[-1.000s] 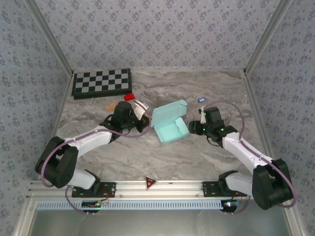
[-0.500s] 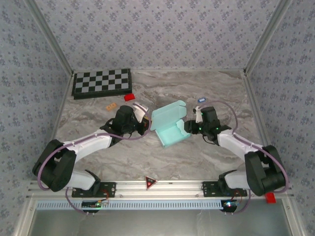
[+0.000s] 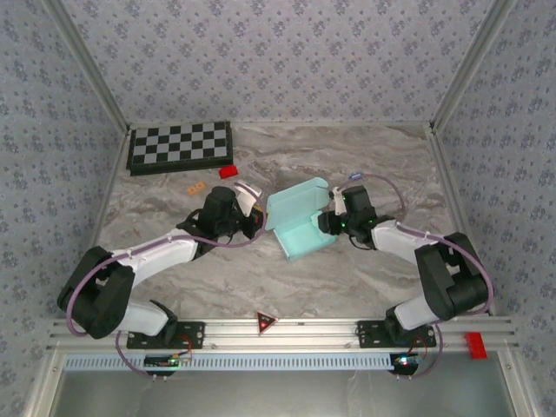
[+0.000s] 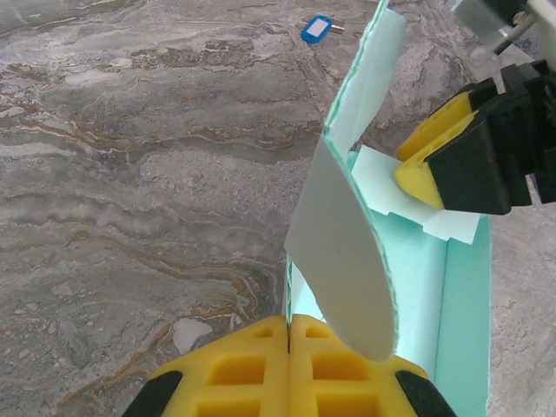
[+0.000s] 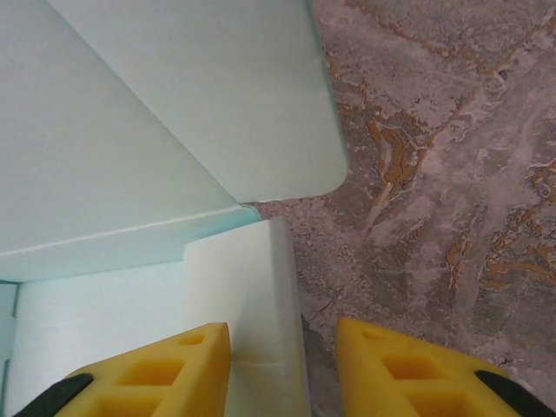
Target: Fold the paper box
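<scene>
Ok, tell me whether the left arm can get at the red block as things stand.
Probably, though not at once. The red block lies in the open just beyond the left gripper, nothing between them, but its fingers are shut on the paper box, so it would have to let go first.

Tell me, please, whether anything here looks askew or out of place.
The paper box sits askew to the table edges, one flap bowed rather than flat. A red block and a blue tag lie loose beyond it.
</scene>
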Motion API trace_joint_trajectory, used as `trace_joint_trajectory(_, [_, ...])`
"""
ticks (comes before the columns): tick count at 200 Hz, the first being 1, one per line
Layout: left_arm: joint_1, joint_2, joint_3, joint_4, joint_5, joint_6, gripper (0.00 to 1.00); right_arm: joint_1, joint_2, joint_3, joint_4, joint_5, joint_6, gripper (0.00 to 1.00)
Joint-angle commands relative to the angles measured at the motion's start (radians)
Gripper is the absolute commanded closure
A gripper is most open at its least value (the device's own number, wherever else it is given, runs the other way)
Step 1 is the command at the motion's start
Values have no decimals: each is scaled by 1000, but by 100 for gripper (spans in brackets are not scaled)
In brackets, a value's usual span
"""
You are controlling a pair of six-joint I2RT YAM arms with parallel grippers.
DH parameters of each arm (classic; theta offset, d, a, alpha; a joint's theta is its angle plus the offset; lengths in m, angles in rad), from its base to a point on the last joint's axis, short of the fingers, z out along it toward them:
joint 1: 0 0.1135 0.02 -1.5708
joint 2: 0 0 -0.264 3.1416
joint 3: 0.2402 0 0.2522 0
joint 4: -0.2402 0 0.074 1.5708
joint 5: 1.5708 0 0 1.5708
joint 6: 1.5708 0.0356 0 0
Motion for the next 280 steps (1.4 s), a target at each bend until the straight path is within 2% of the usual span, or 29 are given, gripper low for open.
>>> trace_joint_trajectory(1, [-6, -32, -8, -8, -15, 7, 100, 10, 27, 28, 27, 39, -12, 63])
trace_joint_trajectory(121, [-4, -36, -8, -28, -22, 27, 100, 42, 103, 62, 3, 159, -42, 71])
trace_joint_trajectory(225, [23, -19, -5, -32, 0, 19, 100, 69, 136, 85, 18, 208, -135, 71])
trace_joint_trajectory(280, [30, -18, -4, -38, 11, 23, 100, 80, 157, 104, 6, 223, -150, 76])
